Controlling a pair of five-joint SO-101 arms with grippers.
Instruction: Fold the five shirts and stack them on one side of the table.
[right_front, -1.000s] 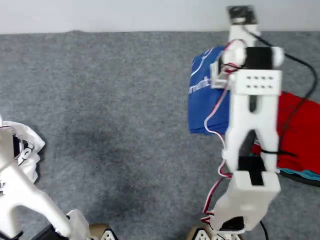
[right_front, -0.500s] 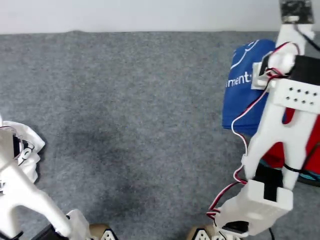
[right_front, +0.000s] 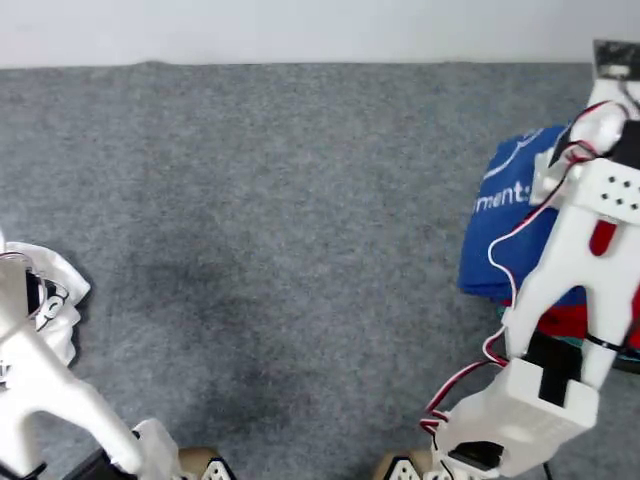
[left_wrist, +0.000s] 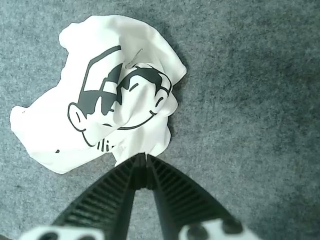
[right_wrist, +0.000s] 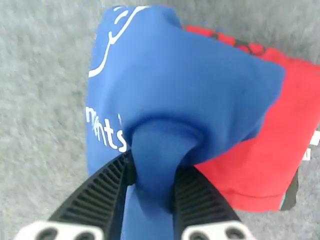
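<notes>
Right wrist view: my right gripper (right_wrist: 150, 170) pinches the blue shirt (right_wrist: 185, 85) over the red shirt (right_wrist: 260, 150), at the table's 3 o'clock. At 9 o'clock the white shirt (left_wrist: 110, 95) lies crumpled, I judge not yet folded, beside my left gripper (left_wrist: 146, 165), closed and empty.

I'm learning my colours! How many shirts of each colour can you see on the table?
white shirt: 1
blue shirt: 1
red shirt: 1
teal edge under the red shirt, probably another shirt: 1
black edge under the teal one, probably another shirt: 1
Total: 5
</notes>
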